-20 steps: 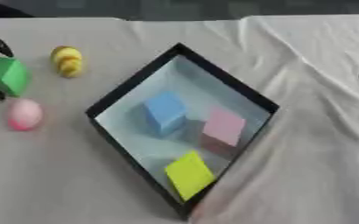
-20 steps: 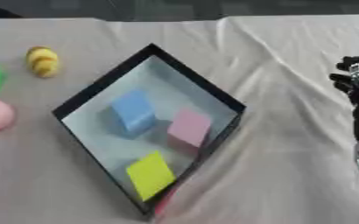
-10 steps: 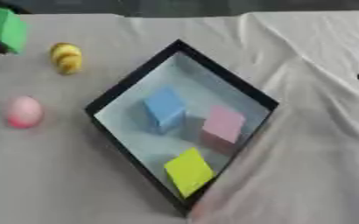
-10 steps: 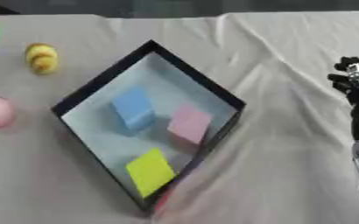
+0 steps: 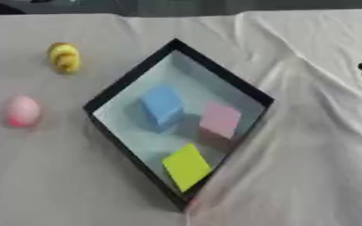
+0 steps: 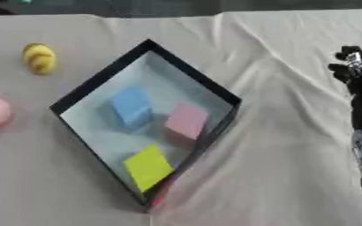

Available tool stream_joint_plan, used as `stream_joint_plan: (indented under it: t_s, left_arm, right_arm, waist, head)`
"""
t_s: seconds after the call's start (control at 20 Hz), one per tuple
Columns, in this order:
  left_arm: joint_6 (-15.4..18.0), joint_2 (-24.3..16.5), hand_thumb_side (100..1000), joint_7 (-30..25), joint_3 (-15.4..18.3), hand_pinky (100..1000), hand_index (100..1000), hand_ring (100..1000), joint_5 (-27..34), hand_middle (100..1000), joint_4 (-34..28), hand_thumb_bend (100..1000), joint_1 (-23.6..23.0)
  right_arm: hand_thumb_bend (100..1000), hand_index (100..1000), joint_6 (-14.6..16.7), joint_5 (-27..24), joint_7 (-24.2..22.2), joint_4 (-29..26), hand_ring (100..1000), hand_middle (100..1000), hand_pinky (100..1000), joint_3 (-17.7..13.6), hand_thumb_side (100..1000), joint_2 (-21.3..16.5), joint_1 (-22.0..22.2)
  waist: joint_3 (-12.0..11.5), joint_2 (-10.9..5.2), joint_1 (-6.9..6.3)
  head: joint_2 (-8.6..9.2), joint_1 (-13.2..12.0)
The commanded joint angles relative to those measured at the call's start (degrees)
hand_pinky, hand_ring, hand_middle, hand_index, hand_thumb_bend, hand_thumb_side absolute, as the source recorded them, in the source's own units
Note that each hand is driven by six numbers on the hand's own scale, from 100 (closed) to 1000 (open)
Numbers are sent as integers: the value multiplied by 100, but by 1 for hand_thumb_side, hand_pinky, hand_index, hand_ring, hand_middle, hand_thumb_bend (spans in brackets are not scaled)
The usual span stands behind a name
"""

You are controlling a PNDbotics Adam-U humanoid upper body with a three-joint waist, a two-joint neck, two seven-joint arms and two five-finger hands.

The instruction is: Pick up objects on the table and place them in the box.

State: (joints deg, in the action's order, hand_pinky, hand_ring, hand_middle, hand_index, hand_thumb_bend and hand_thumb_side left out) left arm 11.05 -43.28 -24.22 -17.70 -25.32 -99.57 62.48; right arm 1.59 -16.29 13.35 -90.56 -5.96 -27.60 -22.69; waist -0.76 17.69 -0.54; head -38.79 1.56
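A black-walled box with a pale floor lies turned like a diamond at the middle of the cloth-covered table. Inside it are a blue block, a pink block and a yellow block. Left of the box, on the cloth, lie a yellow ribbed object and a pink egg-shaped object. My right hand rests open at the right edge, fingers up, holding nothing. My left hand shows in neither view, and no green block is visible.
The white cloth is wrinkled, with folds running right of the box and toward the far right corner. The table's far edge lies along the top of the views, dark beyond it.
My left hand, shut on a green block, rose from the left edge toward the top left corner and has left the views. The right hand and the box's contents have not moved.
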Motion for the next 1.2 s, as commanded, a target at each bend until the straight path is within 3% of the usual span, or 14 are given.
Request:
stream_joint_plan:
  t_s: [0.05,0.3,0.45,0.55,0.8,0.85,0.9,0.95,1.0,1.1,1.2]
  left_arm:
    - [-100,242,100,-391,-340,508,335,392,98,319,-193,639,199]
    - [-167,1002,100,-698,-861,532,361,425,-385,341,552,659,146]
    - [1,1428,100,-713,-1054,543,387,450,-914,366,1103,661,38]
    - [167,1609,100,-618,-1115,555,434,470,-1221,402,1394,665,3]
    - [497,1852,100,-276,-1167,556,441,472,-1706,406,1846,666,-51]
    - [535,1857,100,-269,-1172,829,853,841,-1726,831,1916,757,-75]
    - [578,1863,330,-313,-1153,876,916,900,-1716,890,2006,735,-90]
    - [613,1865,350,-362,-1106,880,921,904,-1685,895,2065,734,-100]
    - [638,1865,467,-398,-1060,886,967,910,-1642,921,2095,723,-111]
    - [677,1860,547,-435,-974,877,1000,898,-1504,933,2089,713,-145]
    - [669,1827,526,-422,-847,871,976,887,-1330,905,2010,677,-184]
  right_arm:
    - [100,792,20,-54,-13,-171,748,745,850,-34,663,-246,-68]
    - [100,792,24,-111,-24,-171,747,745,849,-14,656,-221,-136]
    - [100,792,24,-130,-57,-184,747,747,849,16,653,-194,-183]
    - [100,791,25,-137,-69,-193,747,749,849,22,653,-183,-195]
    - [100,791,23,-148,-69,-199,747,749,849,28,653,-174,-213]
    - [100,791,21,-147,-70,-197,747,750,848,29,655,-176,-208]
    - [100,790,18,-146,-71,-193,747,750,848,29,656,-178,-203]
    - [100,790,16,-148,-69,-190,747,750,848,27,656,-181,-201]
    - [100,790,16,-150,-68,-188,747,750,849,27,656,-185,-201]
    - [100,790,17,-155,-68,-187,747,750,848,29,653,-191,-205]
    - [100,790,18,-157,-64,-189,747,749,848,25,652,-198,-205]
  waist:
    - [-17,-281,-31]
    - [0,-342,-33]
    - [18,-352,-25]
    - [25,-352,-23]
    - [35,-343,-20]
    - [41,-339,-26]
    - [46,-338,-32]
    - [46,-340,-38]
    - [46,-342,-41]
    - [45,-346,-43]
    - [41,-348,-39]
  head:
    - [-81,68]
    - [-138,32]
    - [-130,19]
    - [-120,16]
    - [-80,11]
    - [-79,19]
    - [-78,26]
    - [-78,33]
    - [-85,40]
    - [-98,53]
    - [-94,67]
